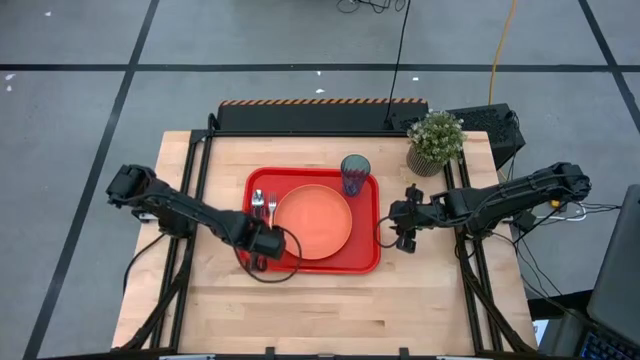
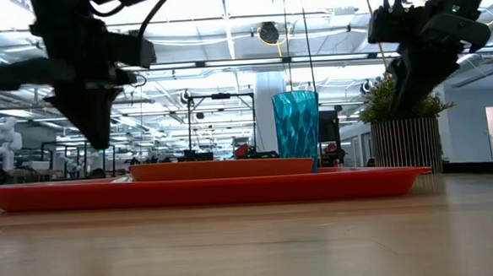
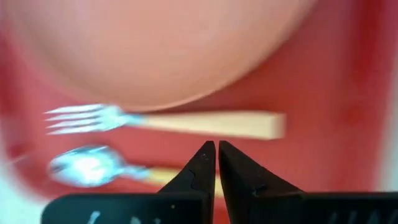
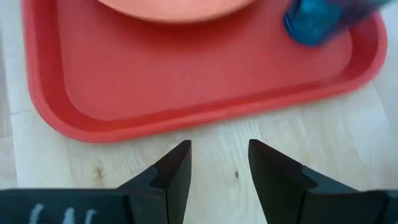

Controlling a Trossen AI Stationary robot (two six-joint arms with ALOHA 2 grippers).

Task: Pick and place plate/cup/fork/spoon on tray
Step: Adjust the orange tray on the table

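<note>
We see the red tray lying flat on the wooden table, with the orange plate on it. The blue cup stands upright behind the plate.

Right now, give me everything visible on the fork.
The fork is slim, with silver metal tines and a flat, pale orange handle that looks like plastic. It lies flat on the floor of the red tray, in the strip along the tray's left side, between the orange plate and the spoon, roughly parallel to the spoon with both heads pointing the same way. The plate's rim sits very close to it; contact cannot be told. The left tool, shut, sits near its handle end, not gripping it.
</note>
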